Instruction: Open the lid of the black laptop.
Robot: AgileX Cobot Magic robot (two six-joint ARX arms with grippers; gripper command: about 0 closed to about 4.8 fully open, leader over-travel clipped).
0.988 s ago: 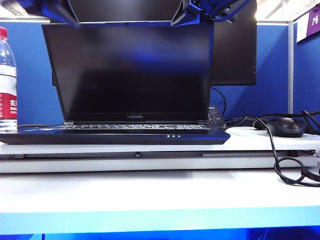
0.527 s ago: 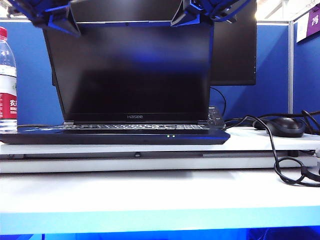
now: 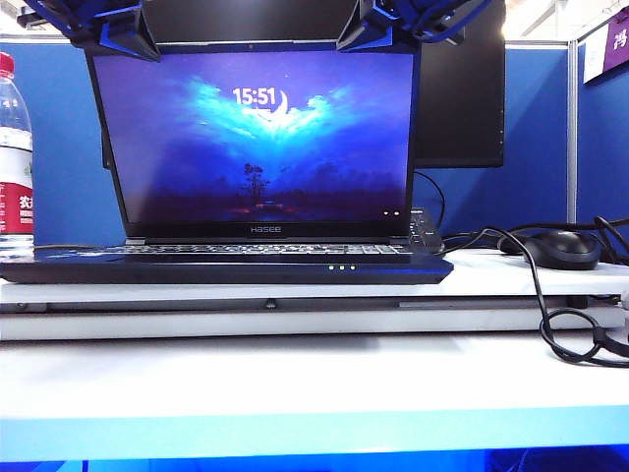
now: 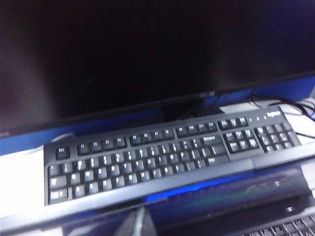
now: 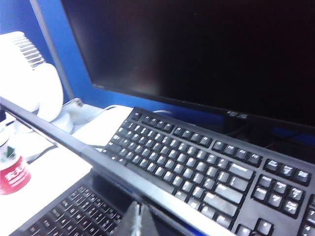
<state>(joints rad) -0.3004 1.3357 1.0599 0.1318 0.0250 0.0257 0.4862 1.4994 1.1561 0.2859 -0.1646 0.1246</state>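
Since the earlier frames, the screen has lit up with a blue lock picture reading 15:51, and the left claw [image 3: 103, 34] is still at the lid's upper left corner.

The counter [image 3: 295, 379] carries the black laptop [image 3: 226, 267], placed left of centre on a raised white board. The lid [image 3: 256, 138] stands upright, tilted slightly back. A monitor [image 3: 462, 98] stands behind the laptop, with a separate keyboard [image 4: 167, 152] lying between them.

The right claw [image 3: 378, 34] sits at the lid's upper right corner. Both claws touch or sit just beside the top edge; each is closed.

A water bottle [image 3: 14, 157] stands at the far left. A mouse [image 3: 560, 249] rests at the right, its cable [image 3: 550, 315] looping forward.
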